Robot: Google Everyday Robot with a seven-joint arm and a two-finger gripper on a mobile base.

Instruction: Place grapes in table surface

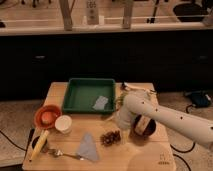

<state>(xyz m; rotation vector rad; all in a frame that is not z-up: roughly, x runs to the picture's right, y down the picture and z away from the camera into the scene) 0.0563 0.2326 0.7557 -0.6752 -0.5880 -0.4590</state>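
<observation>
The grapes point(110, 137) are seen lying on the desk point(140, 156), toward its front middle, between a grey-blue cloth point(88, 147) on their left and a brown bowl point(144, 125) on their right. The gripper point(120, 129) is held at the end of the white arm point(170, 120), just above and slightly right of the bunch. The gripper is spread wide, but whether the grapes are touched by it cannot be told. A green tray point(80, 95) is placed behind them, and a white cup point(63, 123) is set well to the left.
</observation>
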